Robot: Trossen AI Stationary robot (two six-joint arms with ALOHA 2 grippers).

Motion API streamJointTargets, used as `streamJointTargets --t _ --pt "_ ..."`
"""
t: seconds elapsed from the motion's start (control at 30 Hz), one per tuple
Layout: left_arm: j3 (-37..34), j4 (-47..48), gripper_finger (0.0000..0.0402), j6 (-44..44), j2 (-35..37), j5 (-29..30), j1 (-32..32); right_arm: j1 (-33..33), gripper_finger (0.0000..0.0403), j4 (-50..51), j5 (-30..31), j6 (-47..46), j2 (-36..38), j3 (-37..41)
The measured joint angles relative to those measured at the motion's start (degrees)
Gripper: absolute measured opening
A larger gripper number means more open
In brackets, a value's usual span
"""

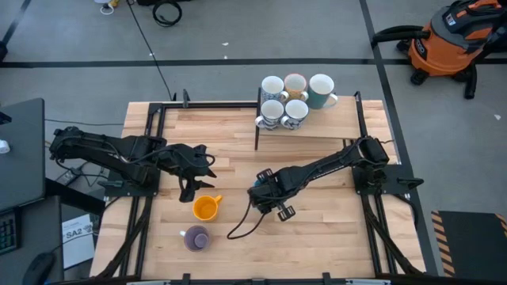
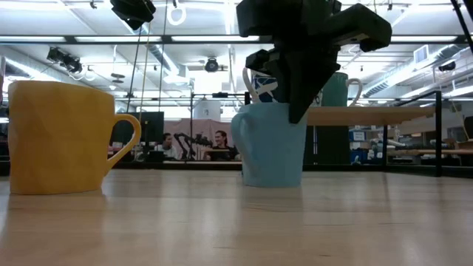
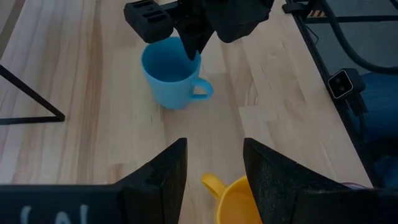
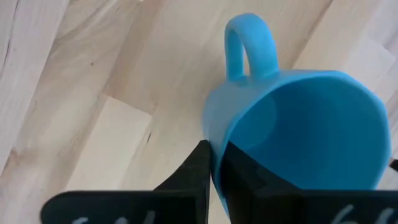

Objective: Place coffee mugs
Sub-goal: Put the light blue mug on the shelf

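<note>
While the right gripper [image 4: 214, 171] pinches the blue mug's [image 4: 298, 134] rim, one finger sits inside and one outside, handle pointing away from the fingers. Left gripper [image 3: 214, 174] hangs open, yellow mug [image 3: 239, 202] just below its fingertips.

Five mugs [image 1: 294, 98] cluster on a raised shelf [image 1: 348, 120] at the upper centre of the tabletop [image 1: 333, 222]. A yellow mug [image 1: 205, 208] and a purple mug [image 1: 196, 238] stand lower left. The left end effector [image 1: 192, 184] hangs just above the yellow mug; the right end effector [image 1: 260, 196] sits at centre frame.
</note>
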State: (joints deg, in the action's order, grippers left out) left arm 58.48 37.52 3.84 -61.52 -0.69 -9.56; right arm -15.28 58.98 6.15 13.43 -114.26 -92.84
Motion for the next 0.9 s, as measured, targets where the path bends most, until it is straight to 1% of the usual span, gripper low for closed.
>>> streamJointTargets --t 0.1,0.23,0.47,0.67,0.8,0.9 --pt "0.00 0.00 0.0164 0.00 0.00 0.00 0.02 -0.43 0.0035 1.13 -0.61 -0.24 0.02 -0.23" --pt "0.00 -0.01 0.0164 0.01 0.00 0.00 0.02 -0.96 0.0026 5.46 -2.23 -2.00 0.04 -2.69" --pt "0.00 -0.04 0.0164 0.02 0.00 0.00 0.02 -1.33 0.0033 15.68 -1.90 -4.48 0.11 -10.43" --pt "0.00 -0.04 0.0164 0.02 0.00 -0.01 0.01 -1.65 0.0027 22.54 -1.91 -4.50 0.15 -16.64" --pt "0.00 -0.07 0.0164 0.02 0.00 -0.02 0.00 -1.74 0.0028 25.46 -1.64 -4.50 1.44 -18.59" --pt "0.00 -0.07 0.0164 0.00 0.00 0.00 0.00 -1.76 0.0028 26.36 -1.48 -5.52 4.03 -18.63"
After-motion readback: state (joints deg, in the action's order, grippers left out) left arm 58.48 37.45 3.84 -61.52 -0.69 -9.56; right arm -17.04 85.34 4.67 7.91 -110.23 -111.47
